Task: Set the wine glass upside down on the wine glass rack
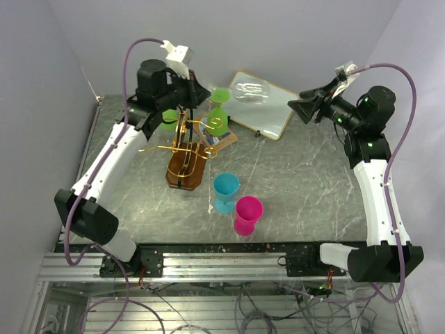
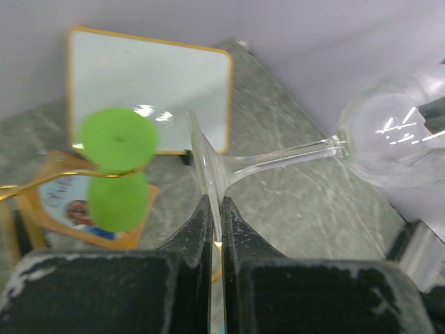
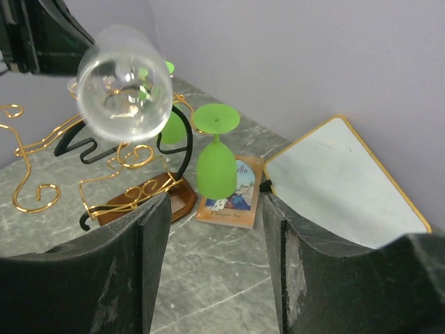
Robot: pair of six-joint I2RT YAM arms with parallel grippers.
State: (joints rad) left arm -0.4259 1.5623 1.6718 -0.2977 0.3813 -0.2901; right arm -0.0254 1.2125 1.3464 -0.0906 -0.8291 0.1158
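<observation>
My left gripper (image 2: 217,202) is shut on the foot of the clear wine glass (image 2: 278,156) and holds it lying sideways in the air, bowl pointing away to the right. In the top view the left gripper (image 1: 197,92) is above the gold wire rack (image 1: 181,142), and the glass bowl (image 1: 250,89) shows over the white board. In the right wrist view the bowl (image 3: 125,83) faces the camera, above the rack (image 3: 118,181). A green glass (image 3: 215,163) hangs upside down on the rack. My right gripper (image 3: 215,209) is open and empty, to the right of the glass (image 1: 309,104).
A second green glass (image 1: 169,120) hangs on the rack's left side. A white board with a gold frame (image 1: 268,111) lies at the back. A picture card (image 3: 233,198) lies by the rack's wooden base (image 1: 186,170). A blue glass (image 1: 226,191) and a pink glass (image 1: 248,214) stand nearer the front.
</observation>
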